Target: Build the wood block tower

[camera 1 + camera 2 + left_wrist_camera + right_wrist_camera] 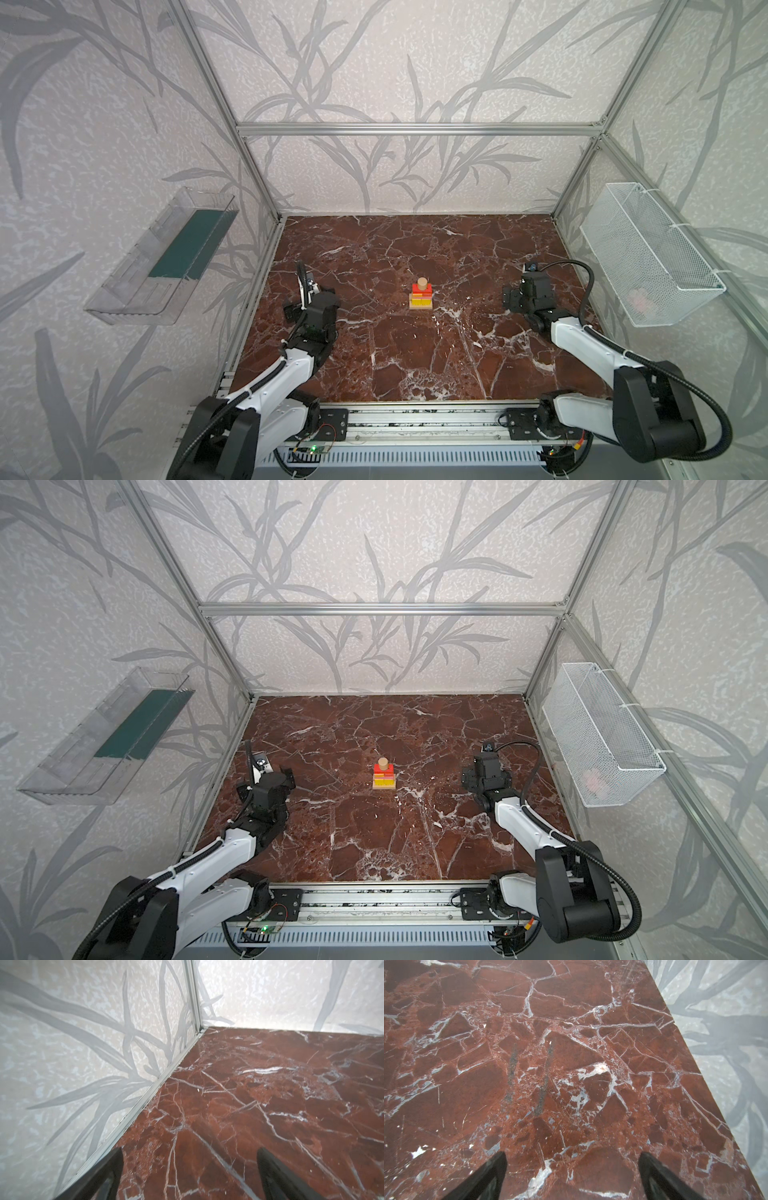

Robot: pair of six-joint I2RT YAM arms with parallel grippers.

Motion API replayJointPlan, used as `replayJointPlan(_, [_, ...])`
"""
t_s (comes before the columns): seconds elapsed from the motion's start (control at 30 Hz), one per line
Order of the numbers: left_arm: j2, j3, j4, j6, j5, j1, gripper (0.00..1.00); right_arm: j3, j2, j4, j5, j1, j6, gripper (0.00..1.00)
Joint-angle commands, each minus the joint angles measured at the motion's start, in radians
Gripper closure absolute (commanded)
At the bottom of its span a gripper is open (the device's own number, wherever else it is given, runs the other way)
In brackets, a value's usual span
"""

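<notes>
Left gripper (190, 1152): spread wide, empty, poised low over bare marble tabletop (249, 1105), close beside the aluminium rail (158, 1086) at the foot of the left wall. Black fingertips (118, 1157) well apart in the left wrist view.

Right gripper (572, 1154): likewise released, wide, holding nothing. Only marble beneath, near the table's right edge.

Between the two arms, well apart from both: tower (420, 296), upright near mid-table, seen in both top views. From the bottom up: tan plank (420, 306), yellow layer (420, 300), an orange and pink band too small to separate, red block (417, 289), tan cylinder (422, 283) standing on top. Touched by neither gripper.

On the left wall: clear tray (162, 257) with a dark green insert. On the right wall: white wire basket (648, 253).
</notes>
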Motion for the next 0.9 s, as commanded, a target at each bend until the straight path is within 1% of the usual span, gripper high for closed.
replayJointPlan(0.0, [0.092,-0.023,0.264,0.093,0.005,0.014,0.02,-0.033,0.027,0.193,0.015,-0.004,-0.053,0.01])
replayJointPlan(0.13, [0.274,-0.012,0.468,0.189,-0.011,0.026,0.01,-0.09,0.073,0.387,0.024,-0.004,-0.103,0.01])
replayJointPlan(0.23, [0.403,0.002,0.643,0.265,-0.031,0.026,0.01,-0.102,0.095,0.468,0.019,-0.006,-0.131,0.01])
replayJointPlan(0.27, [0.43,0.011,0.678,0.265,-0.038,0.028,0.01,-0.107,0.101,0.497,0.02,-0.006,-0.139,0.01])
replayJointPlan(0.3, [0.452,0.022,0.677,0.239,-0.033,0.029,0.01,-0.112,0.109,0.53,0.018,-0.007,-0.149,0.01])
replayJointPlan(0.33, [0.48,0.026,0.693,0.239,0.006,0.034,0.01,-0.12,0.117,0.569,0.017,-0.008,-0.156,0.01])
replayJointPlan(0.37, [0.512,0.031,0.717,0.258,0.036,0.034,0.01,-0.129,0.125,0.61,0.014,-0.008,-0.163,0.01])
replayJointPlan(0.4, [0.53,0.042,0.736,0.285,0.027,0.029,0.01,-0.142,0.134,0.664,0.012,-0.009,-0.17,0.01])
replayJointPlan(0.43, [0.51,0.046,0.687,0.263,0.031,0.029,0.01,-0.151,0.144,0.72,0.002,-0.012,-0.171,0.01])
replayJointPlan(0.47, [0.495,0.042,0.662,0.238,0.048,0.04,0.01,-0.15,0.145,0.717,-0.014,-0.015,-0.16,0.01])
replayJointPlan(0.5, [0.489,0.03,0.673,0.232,0.084,0.049,0.01,-0.154,0.151,0.734,-0.031,-0.016,-0.158,0.01])
replayJointPlan(0.53, [0.494,0.019,0.701,0.24,0.096,0.054,0.01,-0.17,0.168,0.786,-0.045,-0.017,-0.156,0.01])
replayJointPlan(0.57, [0.495,0.015,0.713,0.243,0.1,0.054,0.01,-0.193,0.19,0.85,-0.053,-0.017,-0.155,0.01])
replayJointPlan(0.63, [0.489,0.004,0.718,0.241,0.13,0.057,0.01,-0.247,0.271,1.035,-0.076,-0.017,-0.163,0.01])
replayJointPlan(0.7, [0.49,0.001,0.721,0.238,0.142,0.061,0.01,-0.28,0.34,1.16,-0.116,-0.018,-0.179,0.01])
replayJointPlan(0.73, [0.487,-0.002,0.719,0.237,0.15,0.063,0.01,-0.29,0.349,1.201,-0.139,-0.017,-0.189,0.01])
replayJointPlan(0.8, [0.482,-0.003,0.712,0.229,0.173,0.071,0.01,-0.279,0.316,1.119,-0.161,-0.017,-0.188,0.01])
replayJointPlan(0.87, [0.474,-0.004,0.697,0.218,0.201,0.084,0.01,-0.25,0.338,1.106,-0.153,-0.017,-0.195,0.01])
